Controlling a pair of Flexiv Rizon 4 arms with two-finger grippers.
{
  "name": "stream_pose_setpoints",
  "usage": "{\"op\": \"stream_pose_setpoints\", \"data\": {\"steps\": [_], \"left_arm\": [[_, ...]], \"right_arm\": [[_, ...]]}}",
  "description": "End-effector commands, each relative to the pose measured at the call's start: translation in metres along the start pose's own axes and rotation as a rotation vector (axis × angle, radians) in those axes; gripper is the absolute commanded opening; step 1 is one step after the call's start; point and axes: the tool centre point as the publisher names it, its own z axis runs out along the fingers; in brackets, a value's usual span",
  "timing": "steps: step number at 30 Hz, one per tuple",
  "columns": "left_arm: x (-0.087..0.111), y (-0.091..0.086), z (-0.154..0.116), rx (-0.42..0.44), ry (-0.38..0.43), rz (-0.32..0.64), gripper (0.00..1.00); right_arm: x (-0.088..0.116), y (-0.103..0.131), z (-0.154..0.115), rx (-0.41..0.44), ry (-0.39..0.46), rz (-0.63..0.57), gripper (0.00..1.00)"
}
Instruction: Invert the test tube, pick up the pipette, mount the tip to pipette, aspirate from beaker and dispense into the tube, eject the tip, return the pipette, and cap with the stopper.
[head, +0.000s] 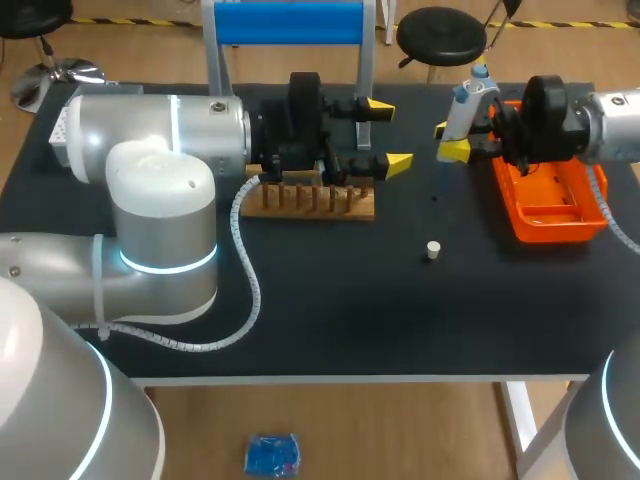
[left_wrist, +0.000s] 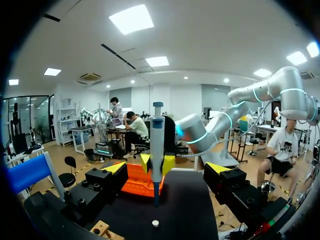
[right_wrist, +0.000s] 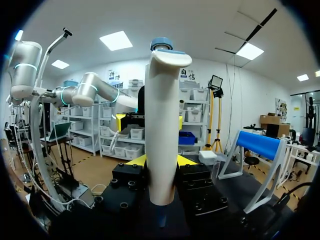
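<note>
Right gripper (head: 450, 140) is clamping the pipette (head: 466, 105) upright beside the orange tray (head: 598, 205). Left gripper (head: 387, 135) is hanging released by the wooden rack (head: 310, 207). Pickup is looking complete, so aspirating from the beaker is falling due, calling for straight alignment.

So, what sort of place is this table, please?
Probably a laboratory bench set up for robot liquid handling. The right gripper holds a pipette, a wooden rack stands on the black table, and a small white stopper lies on it, apart from the rack.

black table (head: 330, 320) holds wooden rack (head: 310, 203), orange tray (head: 548, 228), white stopper (head: 433, 250).
</note>
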Motion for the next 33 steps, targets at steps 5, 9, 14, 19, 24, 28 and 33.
{"op": "stream_pose_setpoints", "data": {"steps": [5, 9, 14, 19, 24, 28, 33], "left_arm": [[0.001, 0.001, 0.002, 0.004, -0.005, 0.001, 1.0], [-0.001, 0.001, -0.001, -0.007, -0.019, -0.01, 1.0], [-0.006, -0.002, -0.015, -0.013, -0.042, 0.0, 1.0], [-0.007, -0.002, -0.031, -0.005, -0.047, 0.02, 1.0], [-0.008, 0.003, -0.045, -0.004, -0.054, 0.022, 1.0], [-0.008, 0.006, -0.054, 0.001, -0.059, 0.021, 1.0], [-0.009, 0.008, -0.06, 0.009, -0.064, 0.029, 1.0]], "right_arm": [[0.001, 0.0, 0.0, 0.001, -0.001, 0.0, 0.0], [0.001, 0.0, 0.0, 0.001, -0.001, 0.0, 0.0], [0.001, 0.0, 0.0, 0.001, -0.001, 0.0, 0.0], [0.001, 0.0, 0.0, 0.001, -0.001, 0.0, 0.0], [0.001, 0.0, 0.0, 0.001, -0.001, 0.0, 0.0], [0.001, 0.0, 0.0, 0.001, -0.001, 0.0, 0.0], [0.001, 0.0, 0.0, 0.001, -0.001, 0.0, 0.0]]}}
